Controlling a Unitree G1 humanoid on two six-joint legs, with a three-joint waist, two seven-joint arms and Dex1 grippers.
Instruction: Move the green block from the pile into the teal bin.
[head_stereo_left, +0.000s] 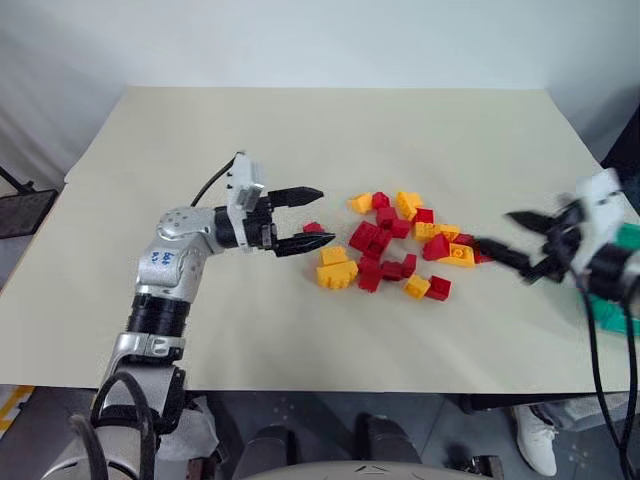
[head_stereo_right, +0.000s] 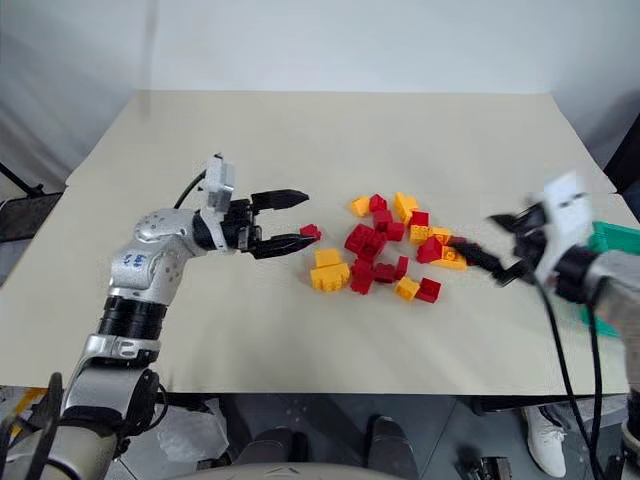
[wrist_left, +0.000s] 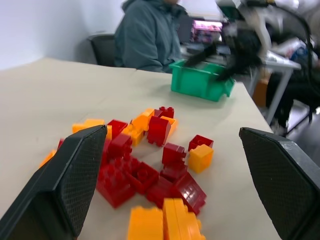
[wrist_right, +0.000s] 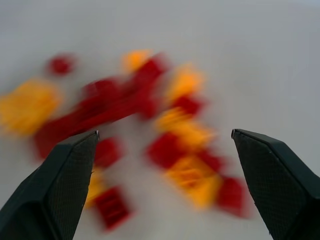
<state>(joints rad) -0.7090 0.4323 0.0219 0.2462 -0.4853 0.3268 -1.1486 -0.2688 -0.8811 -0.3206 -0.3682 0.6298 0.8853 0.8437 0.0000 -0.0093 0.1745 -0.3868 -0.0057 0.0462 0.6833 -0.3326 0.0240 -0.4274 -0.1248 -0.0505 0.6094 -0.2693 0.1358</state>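
Pile (head_stereo_left: 400, 245) on bench (head_stereo_left: 300, 130): red and yellow bricks, no green block seen. Left tool (head_stereo_left: 303, 220), right tool (head_stereo_left: 515, 240) flank pile, both wide open, empty. Teal bin (wrist_left: 200, 80) contents unseen.

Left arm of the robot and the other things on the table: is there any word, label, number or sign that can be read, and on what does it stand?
Blue handwritten marks on the silver casing of the left arm: too small and blurred to read.
White wrist housing near the right gripper: no readable text.
The pile of bricks, the teal bin and the table: no text on them.
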